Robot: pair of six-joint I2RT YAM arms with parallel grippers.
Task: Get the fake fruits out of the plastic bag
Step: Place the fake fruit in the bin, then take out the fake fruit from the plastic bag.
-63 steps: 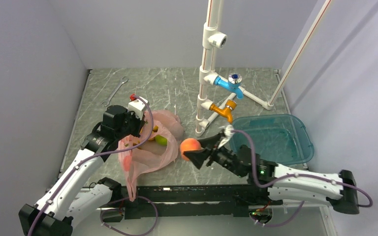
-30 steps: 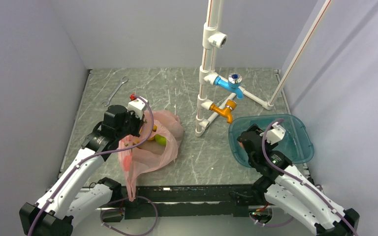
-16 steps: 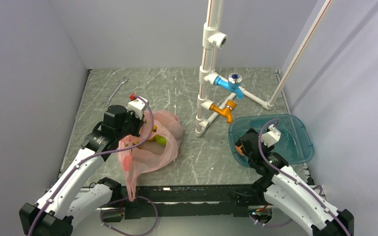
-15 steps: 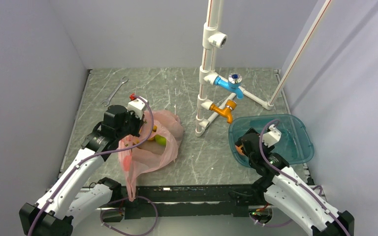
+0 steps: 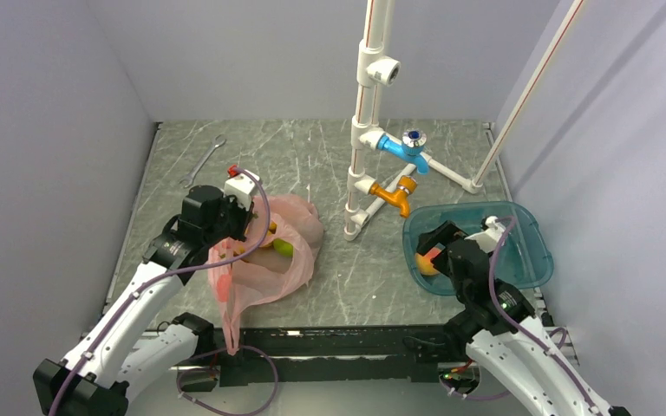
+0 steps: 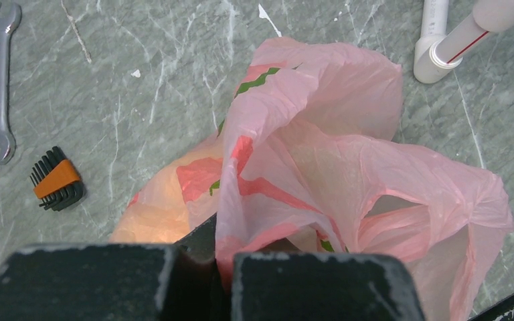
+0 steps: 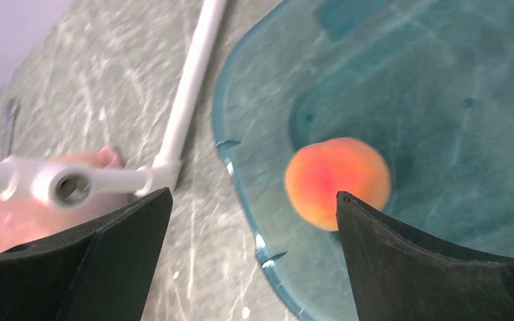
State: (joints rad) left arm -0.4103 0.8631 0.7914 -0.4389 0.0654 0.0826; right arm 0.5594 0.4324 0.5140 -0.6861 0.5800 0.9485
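The pink plastic bag (image 5: 269, 256) lies at the table's left middle, mouth open, with a yellow-green fruit (image 5: 283, 247) showing inside. My left gripper (image 5: 241, 227) is shut on the bag's edge and holds it up; in the left wrist view the bag (image 6: 321, 167) is pinched between the fingers. The pink-orange peach (image 5: 428, 263) lies free in the teal tub (image 5: 520, 227), near its left wall; it also shows in the right wrist view (image 7: 336, 182). My right gripper (image 5: 438, 247) is open and empty above the tub's left rim (image 7: 237, 170).
A white pipe stand (image 5: 366, 130) with a blue tap (image 5: 403, 149) and an orange tap (image 5: 392, 195) stands between bag and tub. A grey wrench (image 5: 201, 162) lies at the back left; beside the bag lies an orange-black hex key set (image 6: 56, 180).
My right arm swung right carrying the peach from beside the bag to the tub, and let it go there. The left gripper and bag stayed still.
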